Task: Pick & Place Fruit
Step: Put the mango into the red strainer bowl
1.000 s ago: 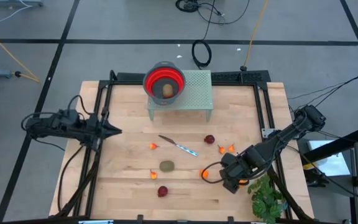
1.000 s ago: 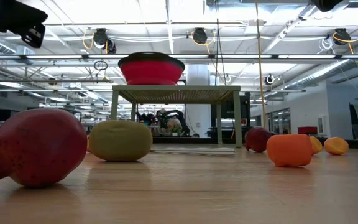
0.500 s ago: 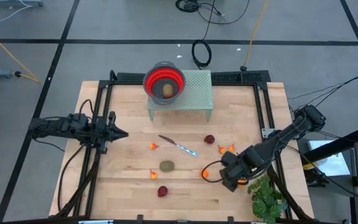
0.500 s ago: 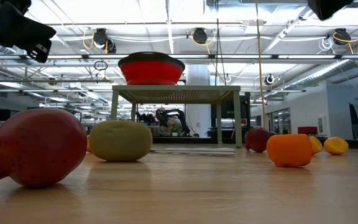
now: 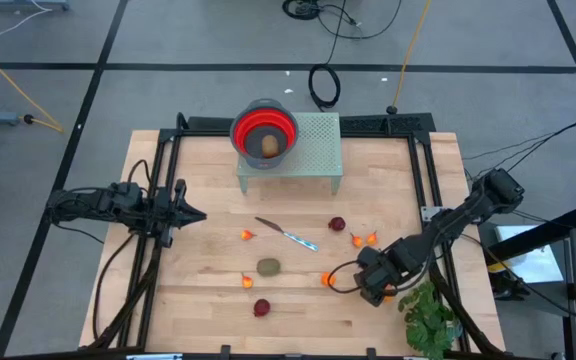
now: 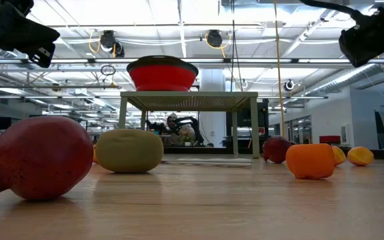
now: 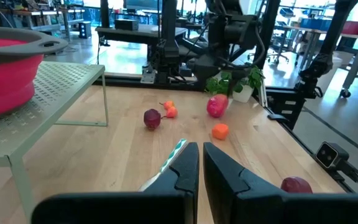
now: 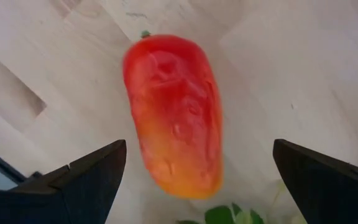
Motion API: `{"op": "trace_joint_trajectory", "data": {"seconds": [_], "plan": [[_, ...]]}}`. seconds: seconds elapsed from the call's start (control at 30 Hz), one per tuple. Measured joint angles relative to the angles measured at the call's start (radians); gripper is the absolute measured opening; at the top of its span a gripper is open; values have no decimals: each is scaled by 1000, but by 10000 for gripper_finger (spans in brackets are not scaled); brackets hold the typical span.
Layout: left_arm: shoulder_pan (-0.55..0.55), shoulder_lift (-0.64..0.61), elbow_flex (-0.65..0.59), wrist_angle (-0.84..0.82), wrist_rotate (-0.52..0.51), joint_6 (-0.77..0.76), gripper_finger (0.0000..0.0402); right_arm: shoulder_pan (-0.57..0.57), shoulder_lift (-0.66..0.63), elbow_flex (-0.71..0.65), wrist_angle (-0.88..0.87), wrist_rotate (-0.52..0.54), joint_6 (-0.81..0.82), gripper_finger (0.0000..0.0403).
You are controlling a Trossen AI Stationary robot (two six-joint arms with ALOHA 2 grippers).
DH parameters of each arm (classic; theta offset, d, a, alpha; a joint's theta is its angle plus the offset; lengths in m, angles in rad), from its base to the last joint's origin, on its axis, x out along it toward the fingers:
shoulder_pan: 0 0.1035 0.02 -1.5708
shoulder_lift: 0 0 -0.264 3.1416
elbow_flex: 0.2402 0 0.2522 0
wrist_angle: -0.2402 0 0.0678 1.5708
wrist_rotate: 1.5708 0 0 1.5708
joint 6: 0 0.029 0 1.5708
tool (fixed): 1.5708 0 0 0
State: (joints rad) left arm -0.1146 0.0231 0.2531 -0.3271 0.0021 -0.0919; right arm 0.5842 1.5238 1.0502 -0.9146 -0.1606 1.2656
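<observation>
1. The right pincer (image 5: 366, 287) hangs low over the light wooden counter (image 5: 208, 300), near the green leafy plant (image 5: 430, 318); its two dark fingers (image 8: 73, 180) are spread wide and hold nothing.
2. The long red-orange toy fruit (image 8: 176, 112) lies on the counter between these fingers.
3. The left pincer (image 5: 196, 213) is closed and empty, above the counter's left side.

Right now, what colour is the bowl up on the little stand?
Red, with a grey rim: the bowl shows best in the high view.

knife (image 5: 288, 236): mid-table | red bowl (image 5: 264, 131): on green rack (image 5: 313, 150) | plant (image 5: 430, 318): table's near-right corner
</observation>
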Motion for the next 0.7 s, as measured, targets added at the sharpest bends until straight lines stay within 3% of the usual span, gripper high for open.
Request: {"op": "trace_joint_trajectory", "data": {"seconds": [0.7], "plan": [[0,0,0,-14,0,-68,21,0,-2,-239,311,-1,-21,400]]}}
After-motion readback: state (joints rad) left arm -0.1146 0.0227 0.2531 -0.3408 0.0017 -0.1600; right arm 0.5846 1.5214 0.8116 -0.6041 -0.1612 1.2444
